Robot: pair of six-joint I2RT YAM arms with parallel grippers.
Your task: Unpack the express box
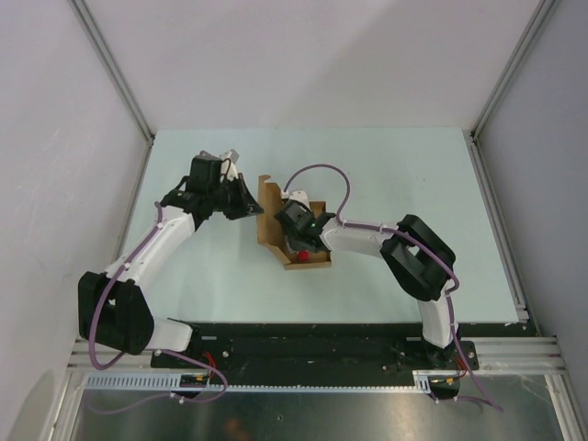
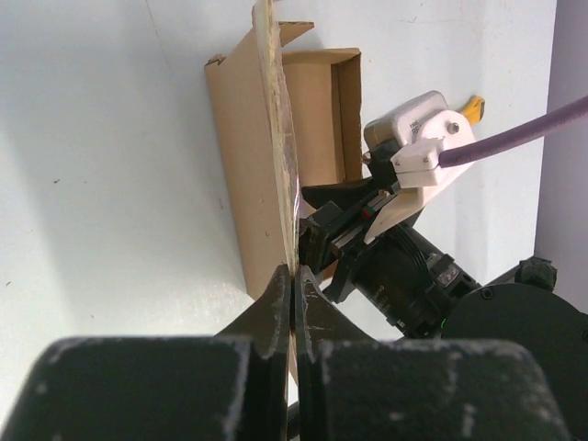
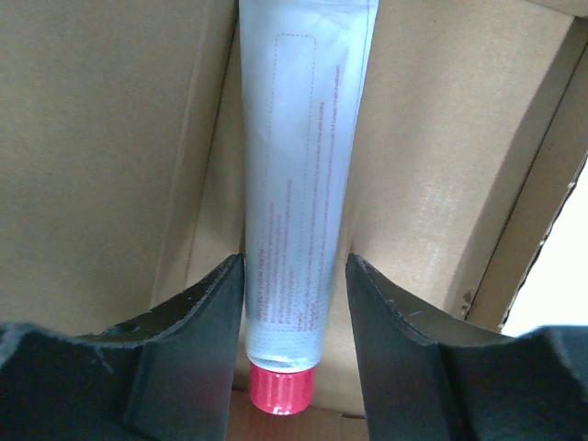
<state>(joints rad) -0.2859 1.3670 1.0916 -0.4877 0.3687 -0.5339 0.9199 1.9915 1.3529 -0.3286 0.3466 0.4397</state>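
The express box [image 1: 309,261] lies open mid-table, a brown cardboard tray [image 2: 317,106] with its lid flap [image 2: 278,138] standing upright. My left gripper [image 2: 296,278] is shut on the edge of that flap [image 1: 269,208], holding it up from the left [image 1: 254,209]. My right gripper [image 1: 299,241] reaches down into the box. In the right wrist view it [image 3: 294,268] is open and straddles a white tube [image 3: 299,175] with a red cap [image 3: 280,390]. One finger [image 3: 207,303] touches the tube's side; a narrow gap shows at the other.
A bit of yellow shows on the right wrist camera housing [image 2: 418,138]. The box's cardboard walls [image 3: 101,138] close in on both sides of the right fingers. Grey walls enclose the pale table [image 1: 395,165].
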